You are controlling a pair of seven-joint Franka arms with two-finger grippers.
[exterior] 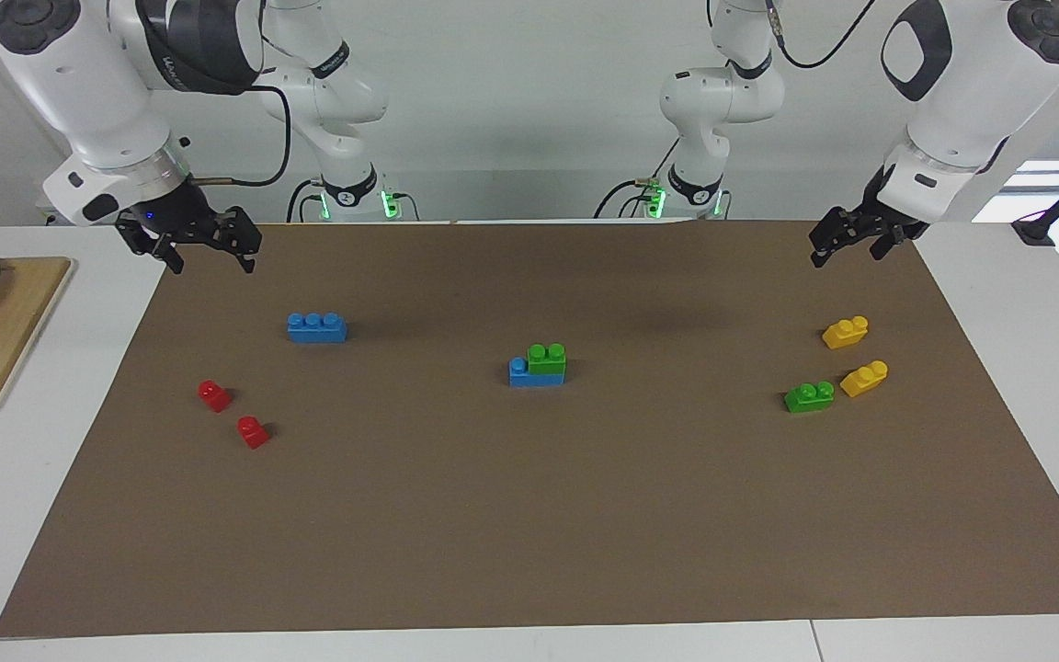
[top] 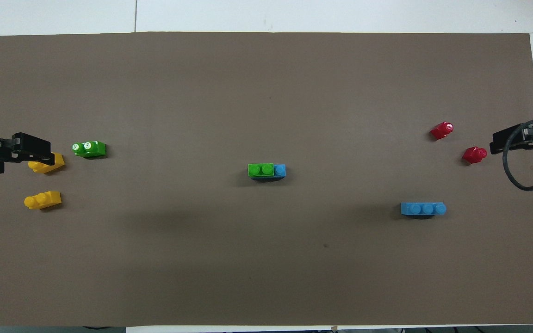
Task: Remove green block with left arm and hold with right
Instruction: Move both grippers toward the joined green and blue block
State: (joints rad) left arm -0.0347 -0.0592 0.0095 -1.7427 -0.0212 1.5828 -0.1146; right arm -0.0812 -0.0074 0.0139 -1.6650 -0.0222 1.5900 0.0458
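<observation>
Yellow brick (top: 52, 162) (half under left claw (top: 40, 149))

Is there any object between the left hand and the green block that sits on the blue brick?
Yes, a loose green brick. The left hand hangs over the mat's edge; the green block sits on the blue brick mid-mat, the loose brick between them.

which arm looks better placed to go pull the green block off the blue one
Neither clearly: the green block sits mid-mat on the blue brick. The left end effector and right end effector both hang over the mat's ends, similarly distant. The task names left.
</observation>
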